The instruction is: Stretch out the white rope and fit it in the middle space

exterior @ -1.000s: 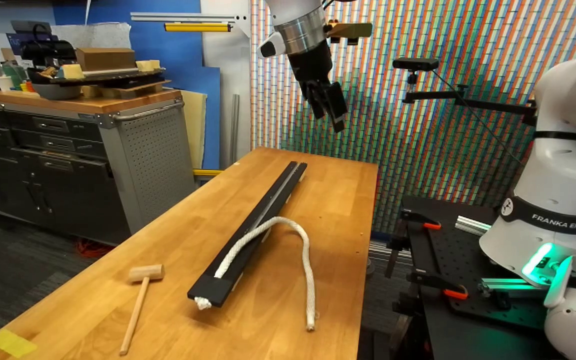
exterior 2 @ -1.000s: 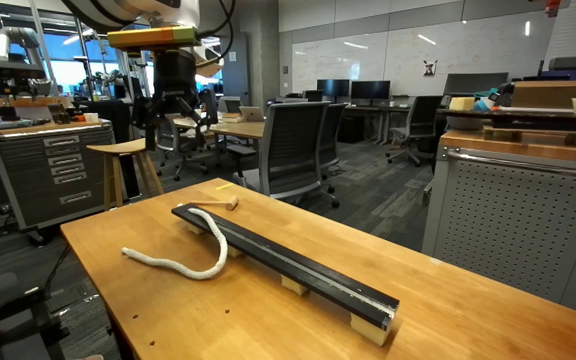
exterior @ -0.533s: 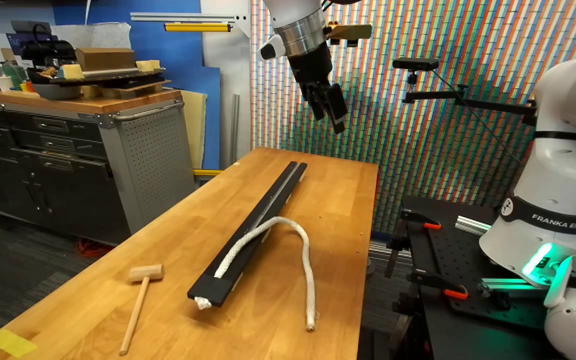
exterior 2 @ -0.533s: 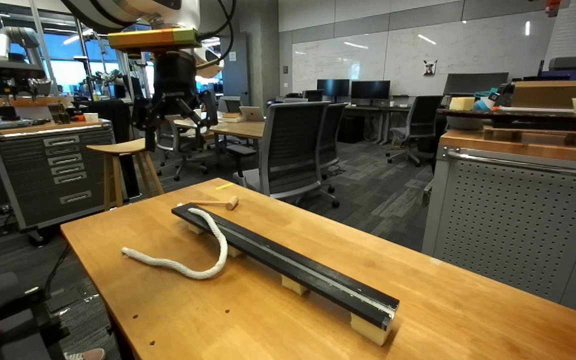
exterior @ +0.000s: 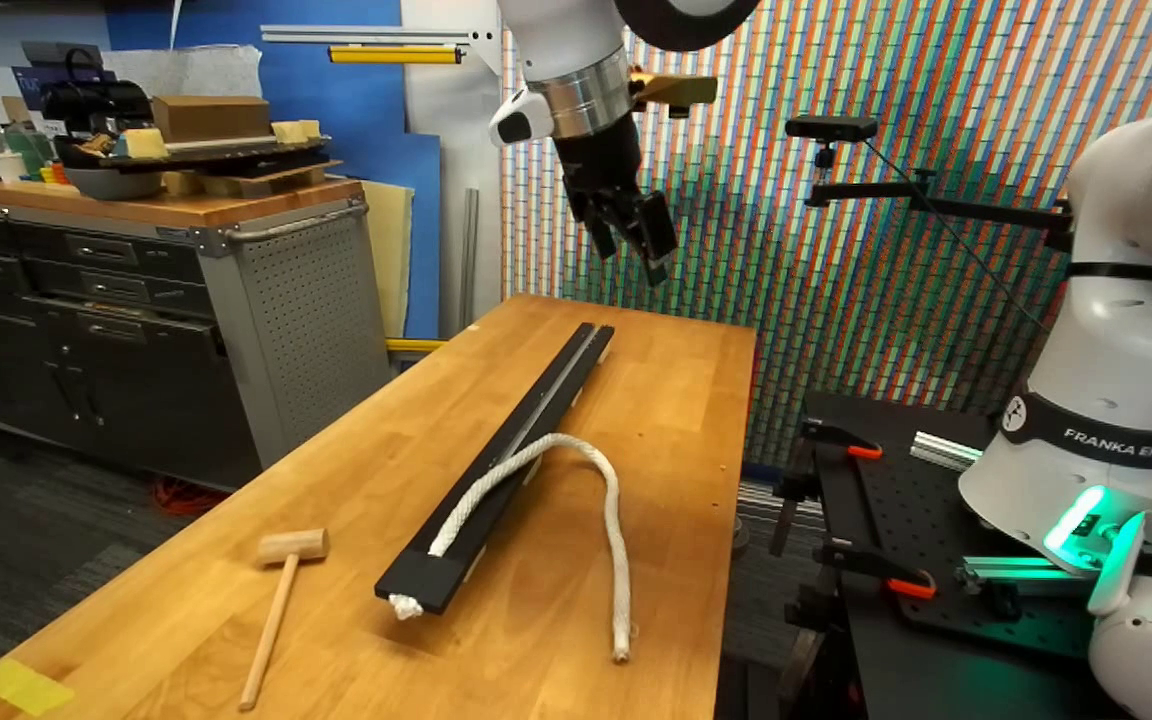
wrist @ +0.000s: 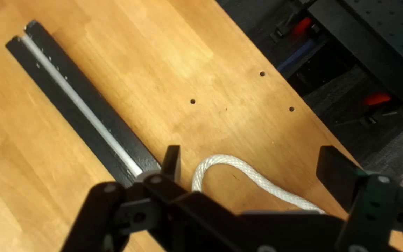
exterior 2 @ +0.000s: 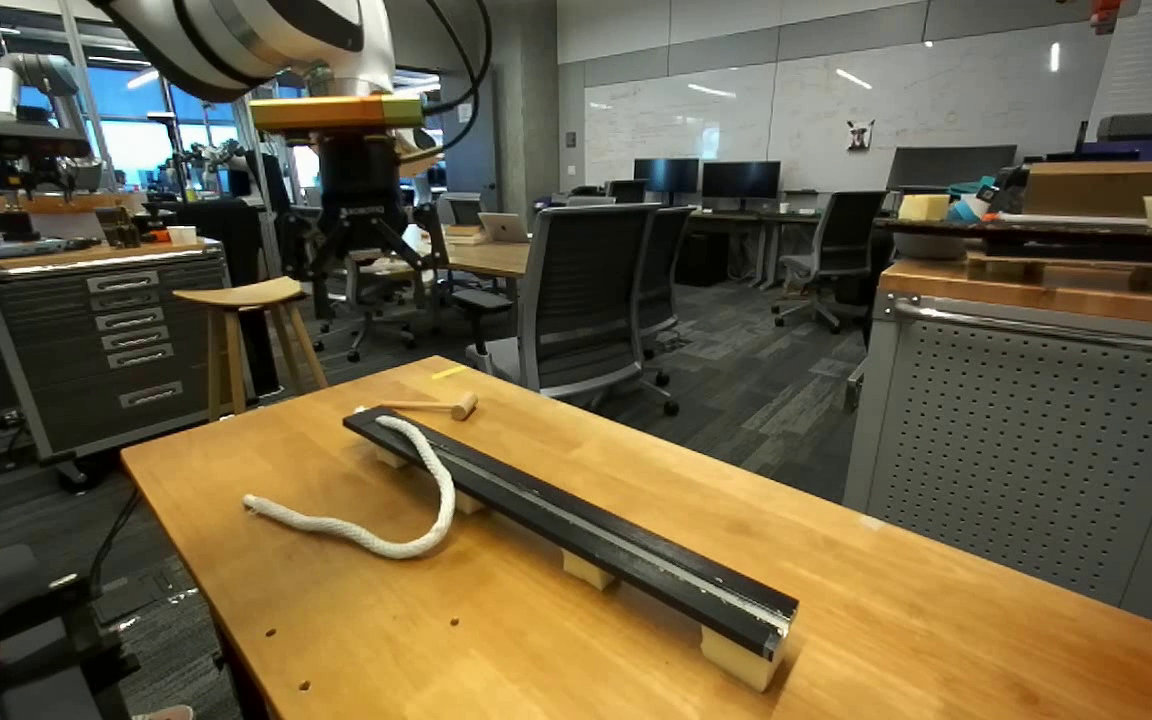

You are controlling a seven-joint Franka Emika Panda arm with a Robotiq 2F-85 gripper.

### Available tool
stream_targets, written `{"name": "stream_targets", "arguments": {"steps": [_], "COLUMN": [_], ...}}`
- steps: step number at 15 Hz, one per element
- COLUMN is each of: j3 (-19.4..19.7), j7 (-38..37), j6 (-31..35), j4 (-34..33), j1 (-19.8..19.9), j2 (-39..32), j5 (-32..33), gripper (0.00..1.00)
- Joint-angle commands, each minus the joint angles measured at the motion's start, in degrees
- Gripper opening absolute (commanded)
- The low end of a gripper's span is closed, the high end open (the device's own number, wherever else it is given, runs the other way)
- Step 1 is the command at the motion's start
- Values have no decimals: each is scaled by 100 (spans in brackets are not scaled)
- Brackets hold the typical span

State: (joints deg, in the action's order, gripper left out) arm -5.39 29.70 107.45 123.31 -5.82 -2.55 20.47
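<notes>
Along the surface (exterior: 676,400) in an exterior view, two black bars (exterior: 487,468) run from near to far with a narrow groove (exterior: 548,400) between them. The rope (exterior: 613,510) starts on their near part, crosses off to the right and bends back to a free end on the near right of the surface. A white tuft (exterior: 404,606) sticks out at the bars' near end. To the left lie a mallet (exterior: 281,600) and yellow tape (exterior: 24,686); at far left stands a drawer bench (exterior: 156,300). The arm's base (exterior: 1106,350), lit green, stands at the right, with a many-coloured wall (exterior: 736,220) behind. The jaws hang well above the surface.

In an exterior view, pale blocks (exterior 2: 588,569) show clearly under the bars; the mallet lies just beyond the bars' left end. Behind stand chairs (exterior 2: 586,300), a stool (exterior 2: 241,293), monitors (exterior 2: 741,180) and a whiteboard (exterior 2: 836,100).

In the wrist view the jaws stand wide apart, holding nothing; part of the rope's bend shows on the surface, the rest hidden behind them. The groove looks white along its visible length. Three small holes (wrist: 192,101) show in the surface to the right of the bars.
</notes>
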Motion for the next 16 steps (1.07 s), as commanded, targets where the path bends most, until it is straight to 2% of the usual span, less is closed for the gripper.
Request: {"name": "stream_targets", "arguments": {"steps": [1, 9, 16], "j3": [-272, -978, -1232], "j7": [362, 1153, 2641], "j6": [474, 1974, 2811], "j4": [-378, -263, 131], "j1": [-214, -674, -695], "j2": [-629, -1438, -1835], "j5": [319, 236, 285], "gripper": [100, 100, 100]}}
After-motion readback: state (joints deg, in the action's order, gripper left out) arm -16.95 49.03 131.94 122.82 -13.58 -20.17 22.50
